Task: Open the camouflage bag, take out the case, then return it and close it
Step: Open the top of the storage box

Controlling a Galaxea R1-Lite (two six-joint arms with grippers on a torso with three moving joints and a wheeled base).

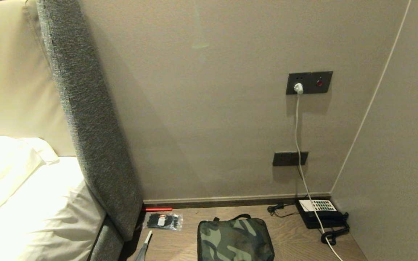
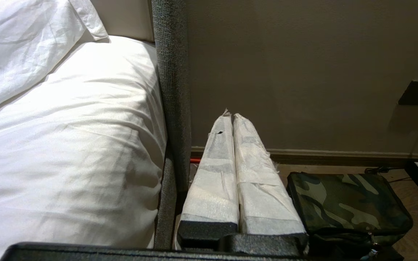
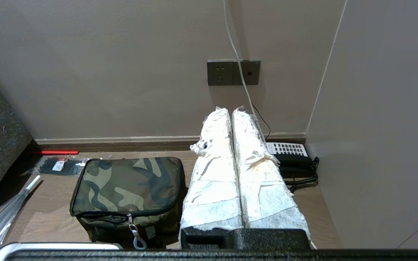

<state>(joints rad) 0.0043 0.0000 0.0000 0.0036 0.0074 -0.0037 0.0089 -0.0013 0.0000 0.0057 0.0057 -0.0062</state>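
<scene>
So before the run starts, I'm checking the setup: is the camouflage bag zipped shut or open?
Shut. The camouflage bag has its lid lying flat, the zipper pull hangs at the front, and no red lining shows.

Zipped camouflage bag (image 3: 127,185) on the wooden table (image 3: 49,217), closed right tool (image 3: 230,110) beside it, holding nothing.

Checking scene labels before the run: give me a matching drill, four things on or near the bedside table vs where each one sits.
Things:
1. bag
2. phone
3. packet of ties
4. white plug

Places:
A. in the upper wall socket
B. in the table's right back corner
C. at the table's left, by the headboard
D. mid-table, near the front edge, zipped shut

Pairs: 1-D, 2-B, 3-C, 4-A
</scene>
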